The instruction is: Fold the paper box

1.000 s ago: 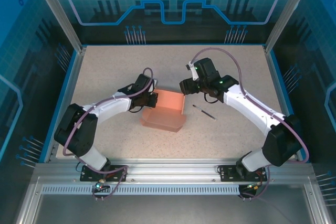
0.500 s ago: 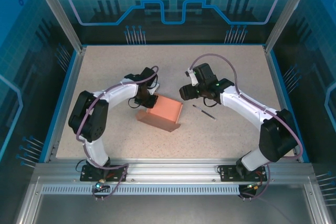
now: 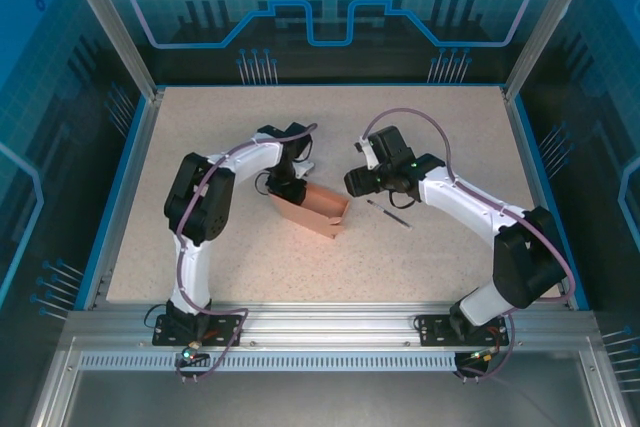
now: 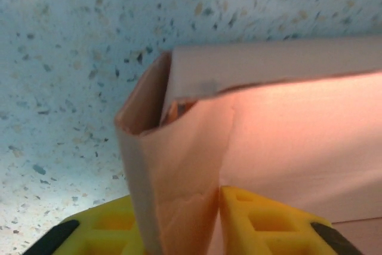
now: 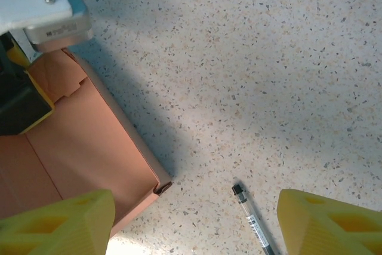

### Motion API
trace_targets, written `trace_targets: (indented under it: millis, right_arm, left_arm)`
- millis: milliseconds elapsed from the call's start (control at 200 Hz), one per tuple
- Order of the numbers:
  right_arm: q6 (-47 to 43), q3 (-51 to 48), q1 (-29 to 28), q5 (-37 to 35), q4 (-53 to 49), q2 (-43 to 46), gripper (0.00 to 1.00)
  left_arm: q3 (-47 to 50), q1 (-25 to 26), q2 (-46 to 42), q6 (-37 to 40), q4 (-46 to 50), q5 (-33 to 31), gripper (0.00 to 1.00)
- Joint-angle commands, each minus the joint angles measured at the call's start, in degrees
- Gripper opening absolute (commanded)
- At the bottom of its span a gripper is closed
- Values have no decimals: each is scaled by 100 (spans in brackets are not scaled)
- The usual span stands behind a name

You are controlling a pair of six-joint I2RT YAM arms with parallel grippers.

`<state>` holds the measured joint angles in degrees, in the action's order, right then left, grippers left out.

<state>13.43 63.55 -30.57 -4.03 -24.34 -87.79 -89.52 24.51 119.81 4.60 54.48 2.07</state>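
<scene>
Salmon-pink thin cardboard paper box [image 3: 320, 211] sits as a low rectangular shape on the speckled table [image 3: 420, 127]. It is just beside the thin dark pen [image 3: 388, 213], on the pen's left in your top view. Your left gripper [image 3: 289, 187] is at the box end farthest from the pen. Its yellow fingers [image 4: 262, 228] stand narrowly apart with a folded end flap between them, but you cannot tell whether they pinch it. Your right gripper [image 3: 360, 183] hangs over the gap between pen and box, jaws wide and empty.
</scene>
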Motion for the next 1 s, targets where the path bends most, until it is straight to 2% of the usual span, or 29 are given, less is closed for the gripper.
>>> trace_targets:
  millis: [0, 185, 395, 665, 810, 996]
  right_arm:
    - [-9, -127, 73, -40, 85, -50, 73]
    - [2, -213, 144, 42, 109, -135, 73]
    - [44, -25, 310, 828, 158, -698, 73]
    - [54, 298, 100, 1643, 258, -1442, 70]
    - [106, 218, 50, 2019, 331, -1535, 68]
    - [261, -244, 42, 2530, 583, -1250, 61]
  left_arm:
    - [-408, -35, 123, 121, 244, 343, 36]
    - [-716, -58, 226, 214, 260, 535, 49]
    - [-927, -145, 69, 241, 143, 786, 62]
    - [-793, -336, -656, 171, -426, 1195, 74]
    - [-308, -558, -1361, -187, -1180, 1239, 75]
    - [1070, -1041, -2739, -1034, -2632, 989, 75]
